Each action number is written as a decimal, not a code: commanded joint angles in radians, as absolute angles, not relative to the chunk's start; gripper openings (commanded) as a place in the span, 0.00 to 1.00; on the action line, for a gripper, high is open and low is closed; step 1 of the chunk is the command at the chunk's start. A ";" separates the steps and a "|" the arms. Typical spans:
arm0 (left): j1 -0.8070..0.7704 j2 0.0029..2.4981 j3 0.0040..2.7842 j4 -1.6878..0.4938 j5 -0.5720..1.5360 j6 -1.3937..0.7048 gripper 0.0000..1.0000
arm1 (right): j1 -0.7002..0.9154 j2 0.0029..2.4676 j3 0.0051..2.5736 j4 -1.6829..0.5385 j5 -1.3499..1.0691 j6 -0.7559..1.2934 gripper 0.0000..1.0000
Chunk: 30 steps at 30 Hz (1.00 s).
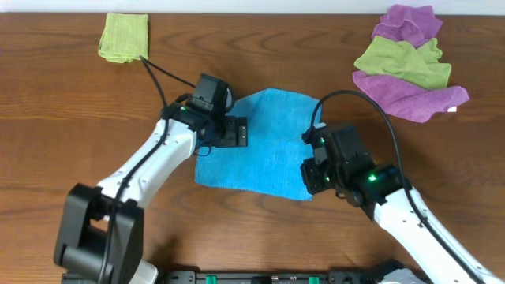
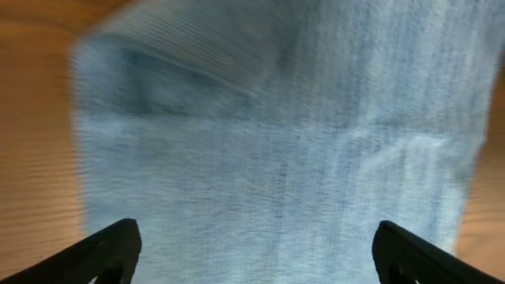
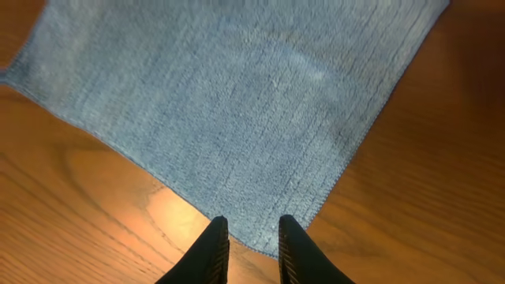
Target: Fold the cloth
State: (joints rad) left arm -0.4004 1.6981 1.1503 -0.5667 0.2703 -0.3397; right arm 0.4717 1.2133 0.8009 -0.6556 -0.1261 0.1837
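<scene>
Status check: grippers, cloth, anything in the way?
Left gripper open wide over blue cloth. Right gripper narrowly open at its corner. Cloth mostly flat, upper left rumpled and folded over. Green cloth and cloth pile lie apart.

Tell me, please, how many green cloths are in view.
2: a folded green cloth top left, a crumpled green cloth among purple cloths top right; that pile may hide more.

Brown wood table [image 1: 47, 118], w/ warm glare

Open table [image 1: 63, 118] rings the blue cloth [image 1: 264, 146]; cloth pile [image 1: 406, 67] sits well apart.
</scene>
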 commanded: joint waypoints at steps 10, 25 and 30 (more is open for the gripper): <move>-0.388 1.762 1.147 -0.430 0.567 -0.519 1.00 | 0.474 1.168 0.804 -0.734 -0.124 0.206 0.18; -0.347 1.762 1.065 -0.307 0.509 -0.643 0.91 | 0.474 1.168 0.804 -0.788 -0.124 0.205 0.17; -0.346 1.762 1.005 -0.200 0.486 -0.682 0.93 | 0.474 1.169 0.804 -0.787 -0.124 0.205 0.17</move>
